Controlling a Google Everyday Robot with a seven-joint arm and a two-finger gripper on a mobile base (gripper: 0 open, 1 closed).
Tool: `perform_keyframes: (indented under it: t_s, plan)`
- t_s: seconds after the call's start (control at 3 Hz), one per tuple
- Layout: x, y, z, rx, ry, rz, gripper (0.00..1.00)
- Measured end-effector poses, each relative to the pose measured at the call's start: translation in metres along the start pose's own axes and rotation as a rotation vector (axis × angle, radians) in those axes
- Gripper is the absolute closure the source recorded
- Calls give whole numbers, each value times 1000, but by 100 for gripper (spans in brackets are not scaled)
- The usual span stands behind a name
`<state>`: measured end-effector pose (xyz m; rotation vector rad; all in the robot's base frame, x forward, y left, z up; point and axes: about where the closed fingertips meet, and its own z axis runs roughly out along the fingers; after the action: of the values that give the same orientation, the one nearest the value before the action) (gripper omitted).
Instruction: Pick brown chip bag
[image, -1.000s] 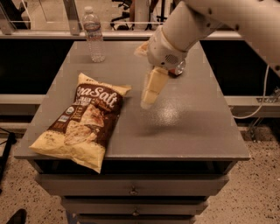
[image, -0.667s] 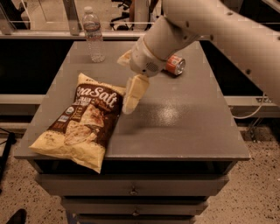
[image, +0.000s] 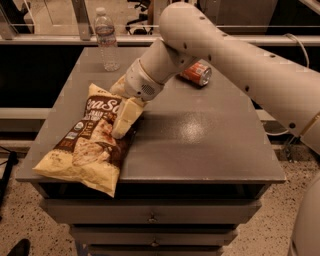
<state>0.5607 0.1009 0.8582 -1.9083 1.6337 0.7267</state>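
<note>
- Camera view: brown chip bag (image: 87, 145) flat on counter (image: 200, 145), front-left corner, long axis near-left to far-right.
- gripper (image: 121, 125) pointing down over bag's right edge; bulk of bag left of it.
- open or clenched: open.

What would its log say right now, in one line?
gripper: at right edge of brown chip bag | bag: lying on table, front-left | grasp: not confirmed
</note>
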Motion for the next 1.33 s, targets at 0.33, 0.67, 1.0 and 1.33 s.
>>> perform_keyframes:
  t_s: [0.33,0.67,1.0,1.33]
  plan:
    - [0,2,11,-37,-14,44,47]
    - [5,4,13,-40,-11,77,70]
    - [3,4,10,-40,-12,77,94]
    - [3,4,10,-40,-12,77,100]
